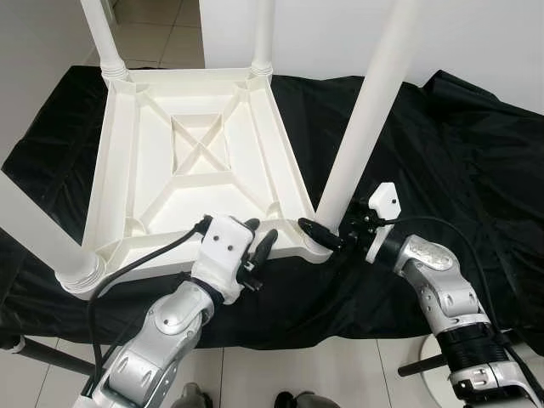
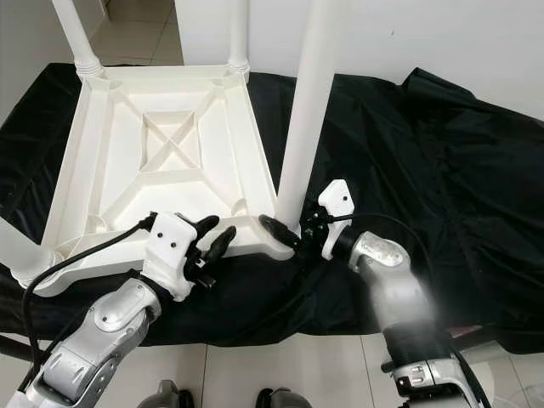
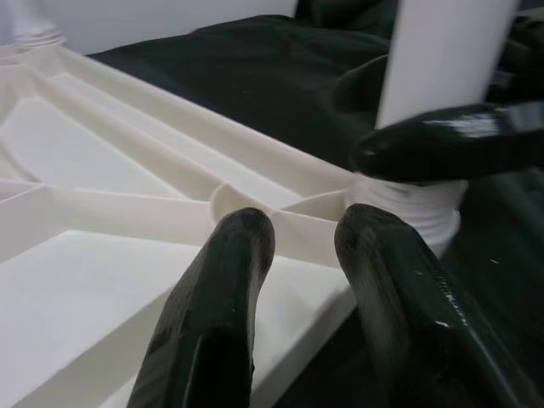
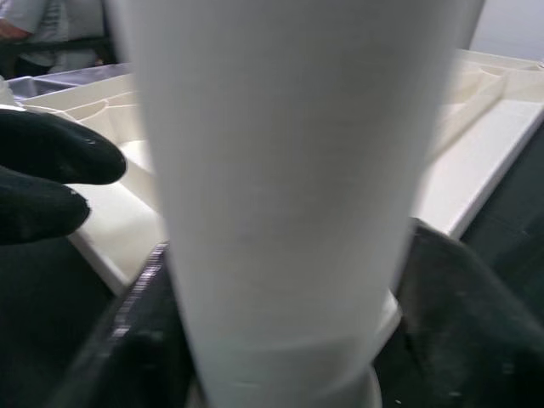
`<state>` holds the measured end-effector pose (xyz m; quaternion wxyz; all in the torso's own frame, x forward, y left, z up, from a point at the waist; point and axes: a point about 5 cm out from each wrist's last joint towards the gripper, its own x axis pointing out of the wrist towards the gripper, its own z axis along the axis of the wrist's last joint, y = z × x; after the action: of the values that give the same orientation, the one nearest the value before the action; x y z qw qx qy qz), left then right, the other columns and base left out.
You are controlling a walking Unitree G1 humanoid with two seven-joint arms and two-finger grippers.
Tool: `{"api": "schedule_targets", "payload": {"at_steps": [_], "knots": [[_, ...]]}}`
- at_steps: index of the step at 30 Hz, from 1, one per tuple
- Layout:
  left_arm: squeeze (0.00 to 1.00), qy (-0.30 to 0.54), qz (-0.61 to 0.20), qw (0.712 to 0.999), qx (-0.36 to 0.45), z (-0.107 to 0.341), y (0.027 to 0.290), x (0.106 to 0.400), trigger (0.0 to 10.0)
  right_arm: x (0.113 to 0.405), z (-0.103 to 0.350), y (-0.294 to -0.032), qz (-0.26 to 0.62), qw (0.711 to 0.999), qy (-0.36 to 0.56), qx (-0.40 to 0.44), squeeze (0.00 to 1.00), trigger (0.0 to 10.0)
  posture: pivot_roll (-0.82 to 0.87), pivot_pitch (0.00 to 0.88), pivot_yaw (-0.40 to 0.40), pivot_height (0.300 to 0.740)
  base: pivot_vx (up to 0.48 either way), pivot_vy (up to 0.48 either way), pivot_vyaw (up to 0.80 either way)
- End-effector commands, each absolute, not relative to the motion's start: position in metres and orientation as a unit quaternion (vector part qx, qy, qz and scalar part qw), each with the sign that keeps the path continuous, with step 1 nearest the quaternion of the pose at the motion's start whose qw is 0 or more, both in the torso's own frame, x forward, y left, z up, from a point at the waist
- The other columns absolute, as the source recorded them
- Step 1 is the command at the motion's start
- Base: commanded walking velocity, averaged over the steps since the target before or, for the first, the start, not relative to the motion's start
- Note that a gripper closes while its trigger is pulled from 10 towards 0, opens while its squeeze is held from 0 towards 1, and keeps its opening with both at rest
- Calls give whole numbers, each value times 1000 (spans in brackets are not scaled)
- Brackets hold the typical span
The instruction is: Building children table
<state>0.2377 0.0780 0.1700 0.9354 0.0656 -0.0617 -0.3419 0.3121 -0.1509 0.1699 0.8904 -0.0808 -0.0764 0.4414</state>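
Observation:
A white plastic children's table (image 1: 119, 153) lies upside down on a black cloth, its legs pointing up. My right gripper (image 1: 327, 234) is shut on the near-right leg (image 1: 365, 110) just above its threaded base, one finger on each side; in the right wrist view that leg (image 4: 289, 195) stands between the fingers. My left gripper (image 1: 259, 238) hovers open over the table's near rim, a short way left of that leg. In the left wrist view its two fingertips (image 3: 238, 246) hang over the rim with nothing between them.
The black cloth (image 1: 459, 144) covers the surface out to the right. Three more legs rise at the far left (image 1: 102, 34), far right (image 1: 263, 34) and near left (image 1: 34, 229) corners. A white round base (image 1: 433, 365) stands on the floor at the lower right.

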Motion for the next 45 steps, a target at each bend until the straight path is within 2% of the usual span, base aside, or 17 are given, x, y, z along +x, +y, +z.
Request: {"api": "schedule_targets", "payload": {"at_steps": [1, 10, 11, 12, 17, 20, 22, 25, 27, 29, 31, 32, 33, 34, 35, 38, 45], "knots": [[0, -55, -437, 895, 71, 167, 69, 230, 10000, 314, 165, -158, 430, 896, -64, -87, 0, 0, 13, 120, -80, 740, 0, 0, 0], [0, -51, -447, 891, 70, 166, 65, 230, 10000, 307, 160, -173, 401, 911, -54, -77, 0, 0, -11, 130, -76, 740, 0, 0, 0], [0, -49, -449, 890, 69, 165, 64, 230, 10000, 305, 160, -175, 387, 917, -55, -75, 0, 4706, -25, 132, -72, 740, 0, 0, 0], [0, -47, -451, 889, 67, 165, 63, 229, 10000, 304, 161, -177, 376, 922, -56, -71, 0, 10000, -25, 132, -72, 740, 0, 0, 0], [0, -47, -455, 887, 67, 164, 62, 229, 10000, 299, 164, -177, 337, 938, -69, -50, 0, 10000, -38, 136, -67, 740, 0, 0, 0], [0, -45, -458, 885, 68, 163, 60, 228, 10000, 295, 163, -178, 263, 960, -75, -51, 0, 10000, -45, 139, -63, 740, 0, 0, 0], [0, -45, -458, 885, 68, 163, 60, 228, 10000, 295, 163, -178, 263, 960, -75, -51, 0, 10000, -45, 139, -63, 740, 0, 0, 0], [0, -43, -461, 884, 67, 162, 60, 227, 10000, 290, 158, -181, 180, 980, -70, -51, 0, 10000, -51, 140, -54, 740, 0, 0, 0], [0, -43, -461, 884, 67, 162, 60, 227, 10000, 290, 158, -181, 180, 980, -70, -51, 0, 10000, -51, 140, -54, 740, 0, 0, 0], [0, -42, -465, 882, 67, 161, 60, 227, 10000, 284, 152, -177, 107, 991, -64, -44, 0, 10000, -60, 135, -51, 740, 0, 0, 0], [0, -41, -467, 881, 67, 161, 59, 227, 10000, 281, 150, -175, 82, 994, -62, -44, 0, 10000, -60, 135, -51, 740, 0, 0, 0], [0, -42, -468, 880, 68, 161, 58, 228, 10000, 281, 146, -171, 24, 998, -55, -25, 0, 10000, -58, 130, -51, 740, 0, 0, 0], [0, -42, -468, 880, 68, 161, 58, 228, 10000, 281, 146, -171, 24, 998, -55, -25, 0, 10000, -58, 130, -51, 740, 0, 0, 0], [0, -43, -468, 880, 68, 161, 57, 229, 10000, 281, 143, -168, -20, 999, -47, -9, 0, 10000, -62, 126, -46, 740, 0, 0, 0], [0, -43, -468, 880, 68, 161, 57, 229, 10000, 281, 143, -168, -20, 999, -47, -9, 0, 10000, -62, 126, -46, 740, 0, 0, 0], [0, -44, -467, 881, 66, 161, 55, 230, 10000, 281, 134, -161, -100, 995, -24, 19, 0, 10000, -59, 120, -42, 740, 0, 0, 0], [0, -46, -464, 882, 62, 162, 53, 233, 10000, 283, 133, -149, -143, 989, -19, 34, 0, 10000, -68, 113, -32, 740, 0, 0, 0]]}}
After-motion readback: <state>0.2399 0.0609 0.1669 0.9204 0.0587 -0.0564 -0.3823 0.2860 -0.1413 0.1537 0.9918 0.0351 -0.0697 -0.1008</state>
